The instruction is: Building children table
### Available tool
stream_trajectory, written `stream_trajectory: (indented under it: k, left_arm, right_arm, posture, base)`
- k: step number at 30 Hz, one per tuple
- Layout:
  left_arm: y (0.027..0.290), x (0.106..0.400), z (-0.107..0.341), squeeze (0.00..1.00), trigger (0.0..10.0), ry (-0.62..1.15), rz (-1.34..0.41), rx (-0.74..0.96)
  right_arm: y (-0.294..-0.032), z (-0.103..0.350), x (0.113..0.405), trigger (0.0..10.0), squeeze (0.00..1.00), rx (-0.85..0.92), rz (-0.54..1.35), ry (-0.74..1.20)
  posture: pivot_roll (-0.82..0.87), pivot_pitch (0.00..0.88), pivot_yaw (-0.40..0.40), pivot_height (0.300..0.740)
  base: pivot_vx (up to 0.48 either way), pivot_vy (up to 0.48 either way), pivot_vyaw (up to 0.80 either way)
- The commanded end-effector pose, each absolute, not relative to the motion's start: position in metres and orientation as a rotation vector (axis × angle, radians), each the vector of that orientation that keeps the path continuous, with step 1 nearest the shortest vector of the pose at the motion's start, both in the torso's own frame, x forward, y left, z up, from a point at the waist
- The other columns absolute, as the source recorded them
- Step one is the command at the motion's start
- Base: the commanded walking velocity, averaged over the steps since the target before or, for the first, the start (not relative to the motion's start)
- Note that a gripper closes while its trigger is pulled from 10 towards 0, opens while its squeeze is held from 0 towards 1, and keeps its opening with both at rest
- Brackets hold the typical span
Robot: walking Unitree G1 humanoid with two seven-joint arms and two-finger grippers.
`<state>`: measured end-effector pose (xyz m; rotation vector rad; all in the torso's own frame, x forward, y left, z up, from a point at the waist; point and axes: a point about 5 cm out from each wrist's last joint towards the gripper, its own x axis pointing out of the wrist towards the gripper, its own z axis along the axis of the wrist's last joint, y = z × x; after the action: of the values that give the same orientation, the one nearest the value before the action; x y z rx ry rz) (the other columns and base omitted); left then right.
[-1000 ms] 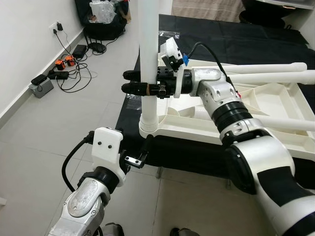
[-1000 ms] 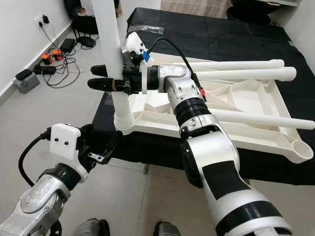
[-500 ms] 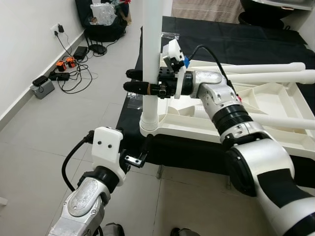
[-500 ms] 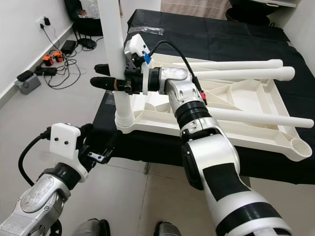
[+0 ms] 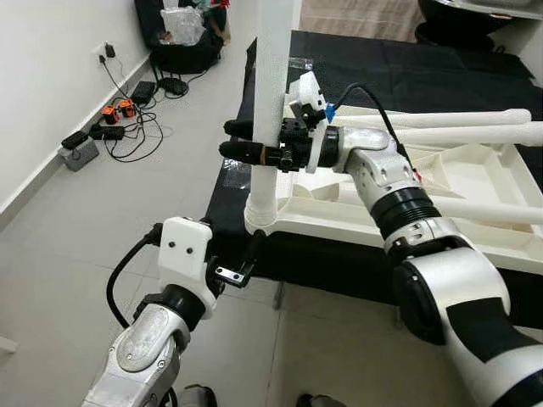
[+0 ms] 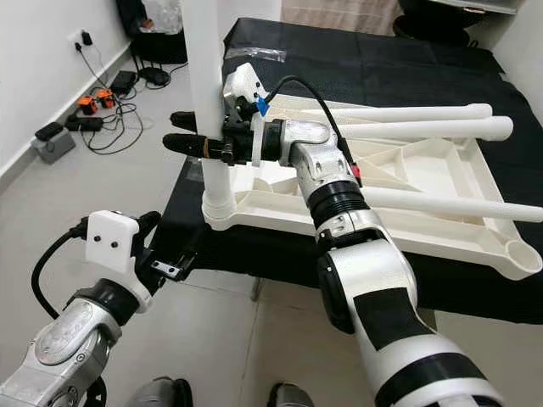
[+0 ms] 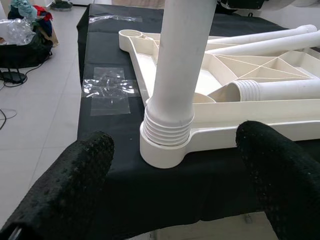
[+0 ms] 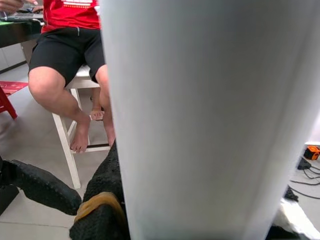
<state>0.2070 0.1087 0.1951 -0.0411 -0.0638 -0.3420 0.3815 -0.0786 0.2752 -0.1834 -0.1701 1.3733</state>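
The white table top (image 5: 475, 170) lies upside down on a black-covered surface. One white leg (image 5: 273, 85) stands upright in the corner socket (image 5: 261, 219) nearest me. My right gripper (image 5: 242, 140) is shut on this leg about halfway up, and the leg (image 8: 210, 115) fills most of the right wrist view. Low in front of the table edge my left gripper (image 5: 242, 259) is open, its fingers (image 7: 65, 190) spread either side of the socket (image 7: 167, 145) without touching it. Three more white legs (image 5: 441, 119) lie across the table top.
Cables and power strips (image 5: 110, 127) lie on the tiled floor by the left wall, with a black bag (image 5: 182, 42) behind them. Clear tape (image 7: 107, 89) sticks to the black cloth. A person (image 8: 65, 55) sits on a white stool beyond the leg.
The right gripper and the leg it holds have shifted slightly to the right, the leg's top leaning a little more that way. The left arm has stayed put.
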Motion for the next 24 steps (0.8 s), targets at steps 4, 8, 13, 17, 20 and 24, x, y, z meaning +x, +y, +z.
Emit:
stream_trajectory:
  k: [4,8,13,17,20,24]
  left_arm:
    - [0.109,0.209,0.191,0.0,10.0,-0.037,-0.353,-0.035]
    - [0.109,0.209,0.191,0.0,10.0,-0.039,-0.354,-0.033]
    - [0.109,0.21,0.192,0.0,10.0,-0.042,-0.354,-0.028]
    - [0.109,0.21,0.192,0.0,10.0,-0.045,-0.353,-0.029]
    - [0.109,0.211,0.192,0.0,10.0,-0.046,-0.352,-0.027]
    - [0.109,0.211,0.193,0.0,10.0,-0.047,-0.351,-0.027]
  right_arm:
    - [-0.095,0.253,0.383,10.0,0.0,-0.216,1.31,-0.082]
    - [-0.094,0.243,0.383,10.0,0.0,-0.221,1.271,-0.06]
    - [-0.099,0.237,0.391,10.0,0.0,-0.201,1.107,-0.026]
    - [-0.107,0.235,0.396,10.0,0.0,-0.201,0.999,-0.007]
    - [-0.109,0.234,0.399,10.0,0.0,-0.198,0.94,-0.003]
    - [-0.11,0.234,0.402,10.0,0.0,-0.189,0.85,-0.002]
  posture:
    - [0.06,0.196,-0.061,0.74]
    - [0.06,0.196,-0.061,0.74]
    - [0.06,0.198,-0.061,0.74]
    - [0.06,0.198,-0.061,0.74]
    - [0.06,0.199,-0.061,0.74]
    - [0.06,0.201,-0.061,0.74]
  base:
    - [0.0,0.0,0.0]
    - [0.0,0.0,0.0]
    - [0.0,0.0,0.0]
    - [0.0,0.0,0.0]
    - [0.0,0.0,0.0]
    - [0.0,0.0,0.0]
